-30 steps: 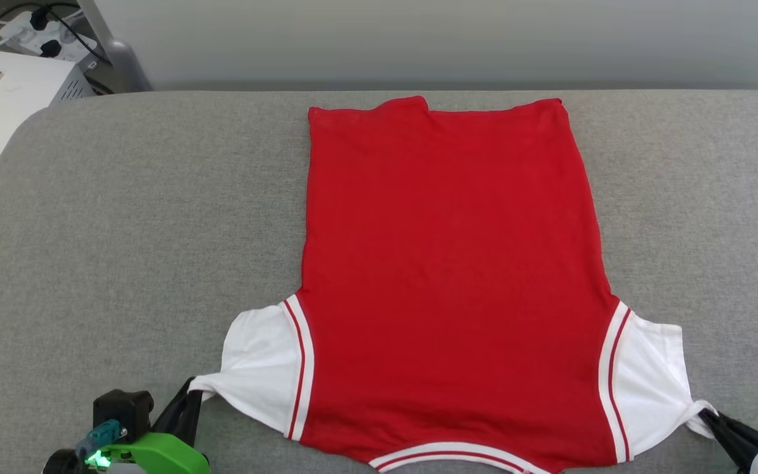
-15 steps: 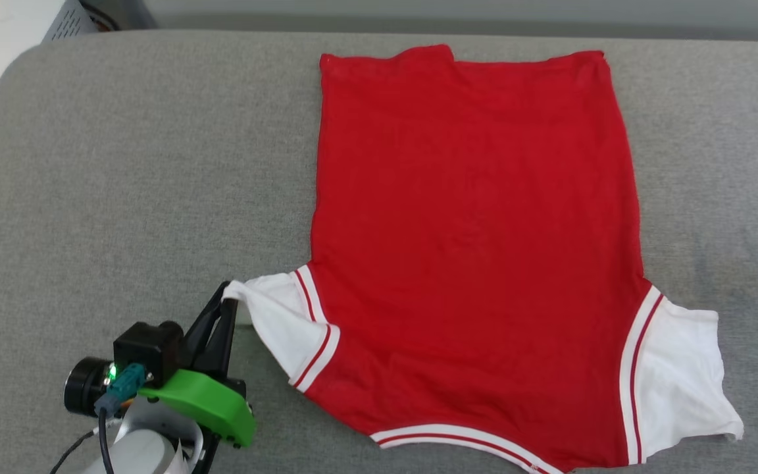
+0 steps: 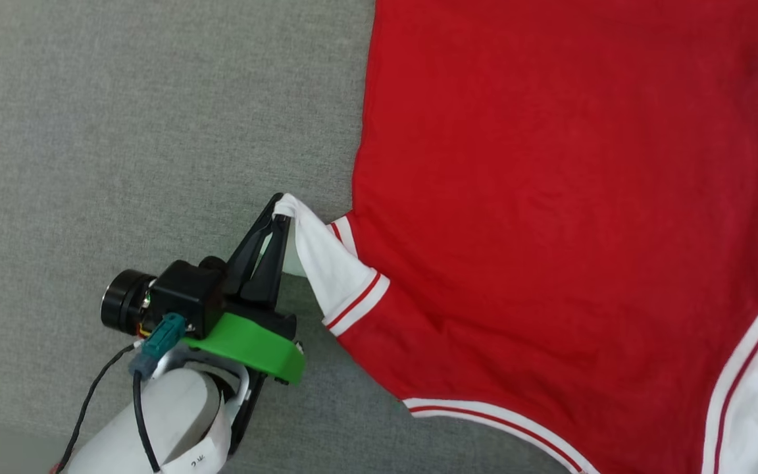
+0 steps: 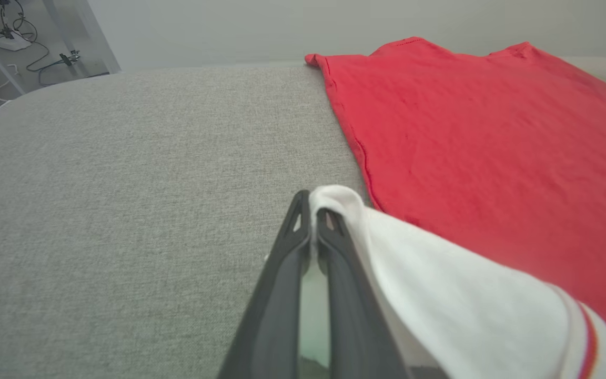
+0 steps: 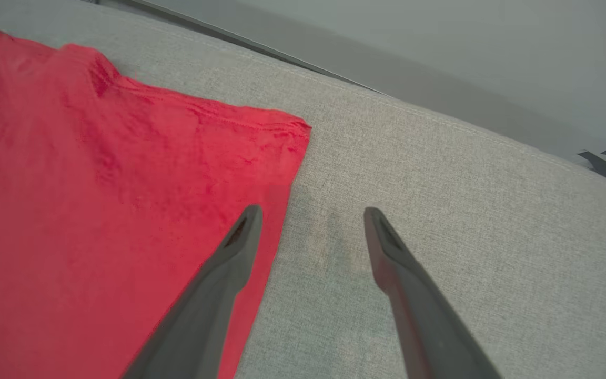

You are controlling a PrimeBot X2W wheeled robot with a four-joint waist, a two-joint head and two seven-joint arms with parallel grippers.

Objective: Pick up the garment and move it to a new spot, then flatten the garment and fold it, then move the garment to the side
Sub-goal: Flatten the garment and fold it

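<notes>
Pinching tip of white sleeve [image 3: 329,266], our left gripper [image 3: 280,209] has fingers clamped tight on cloth and lifts it off grey cushion [image 3: 122,131]. We judge sleeve is raised for folding inward. Shirt [image 3: 550,197] lies flat, plain red side up, spreading right of this gripper and beyond its fingertips. Our right gripper [image 5: 311,217] hangs empty with fingers spread wide, one over shirt's edge, other over cushion, likely freed for next grasp.

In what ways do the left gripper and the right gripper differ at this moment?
The left gripper is shut, while the right gripper is open. The left gripper pinches the tip of the garment's white sleeve; the right gripper holds nothing. The left gripper's fingers press together; the right gripper's stand apart over the grey surface. Both have long dark fingers.
</notes>
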